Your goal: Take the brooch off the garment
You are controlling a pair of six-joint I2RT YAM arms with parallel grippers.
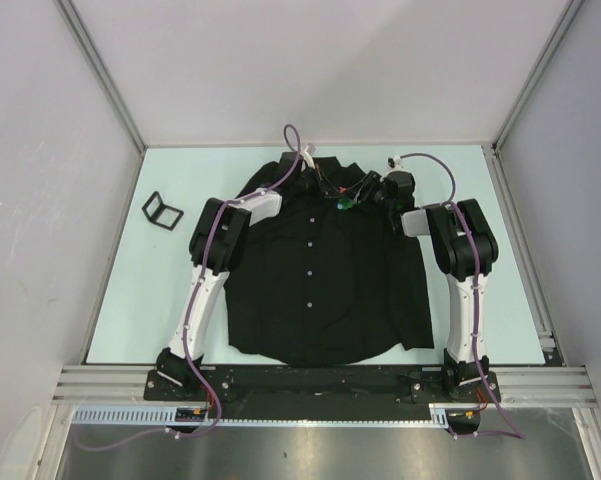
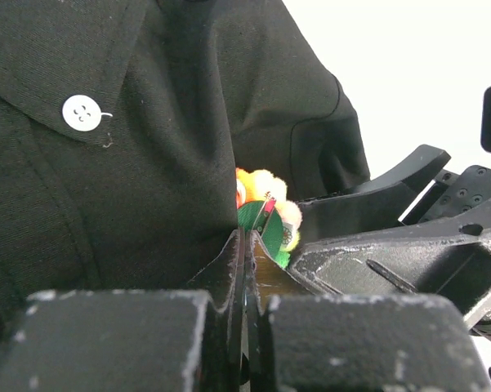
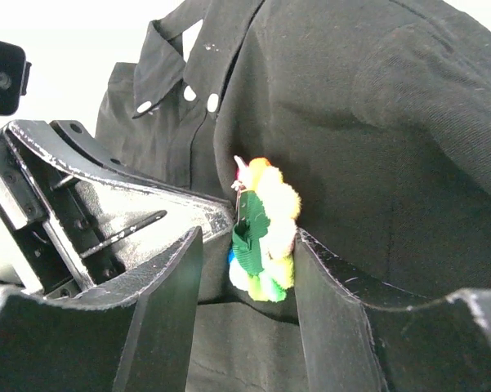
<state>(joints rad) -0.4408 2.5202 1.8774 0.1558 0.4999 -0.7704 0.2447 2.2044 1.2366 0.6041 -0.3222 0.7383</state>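
The black garment (image 1: pixel 320 280) lies spread flat on the table, collar at the far side. The brooch (image 1: pixel 346 203) is pinned near the collar; it stands on edge with fluffy coloured petals and a green back (image 3: pixel 261 233). My left gripper (image 2: pixel 247 237) is shut, its tips pinching a fold of the garment (image 2: pixel 147 180) right beside the brooch (image 2: pixel 265 214). My right gripper (image 3: pixel 249 237) is open, one finger on each side of the brooch, not touching it. In the top view the left gripper (image 1: pixel 330 190) and the right gripper (image 1: pixel 368 190) meet at the brooch.
A small black folded frame (image 1: pixel 162 210) lies on the pale green table (image 1: pixel 110 300) left of the shirt. Grey enclosure walls stand on three sides. A white collar button (image 2: pixel 82 113) shows near my left gripper. The right gripper's fingers (image 2: pixel 376 204) crowd the left gripper's right side.
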